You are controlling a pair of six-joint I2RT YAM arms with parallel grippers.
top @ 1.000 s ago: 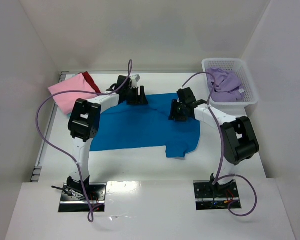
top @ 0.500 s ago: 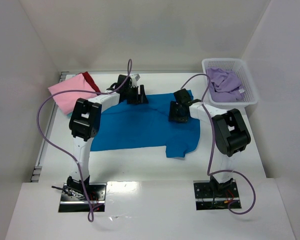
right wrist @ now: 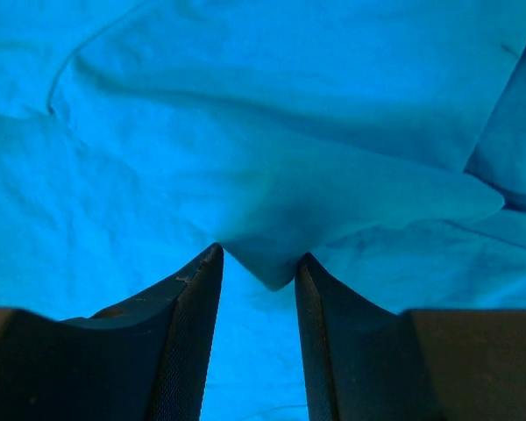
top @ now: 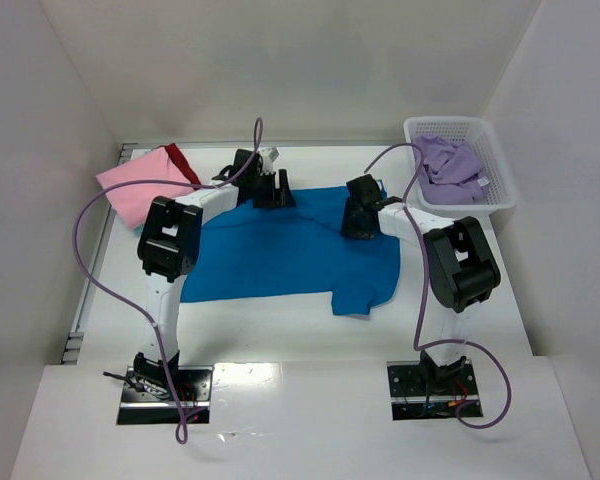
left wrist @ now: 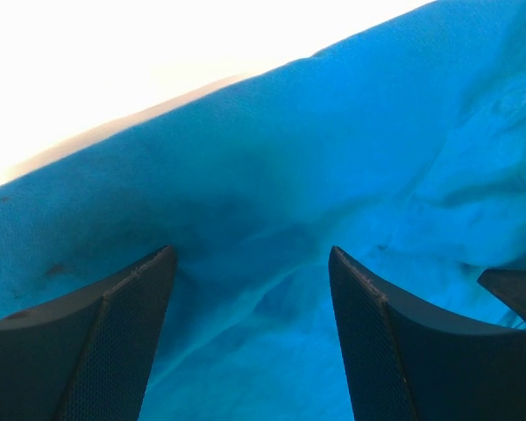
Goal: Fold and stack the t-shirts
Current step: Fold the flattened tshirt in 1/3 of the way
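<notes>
Up top, the blue t-shirt lies flat in the middle of the table, with the left gripper and right gripper at its far edge. Left wrist: the fingers are wide open above the cloth. Right wrist: the fingers pinch a tiny fold, and a pull might slip it free.

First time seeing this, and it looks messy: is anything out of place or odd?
Nothing looks damaged or spilled. The blue t-shirt lies spread but rumpled, a fold of it between the right gripper's closing fingers. The lavender t-shirt sits crumpled in the basket, not yet folded.
</notes>
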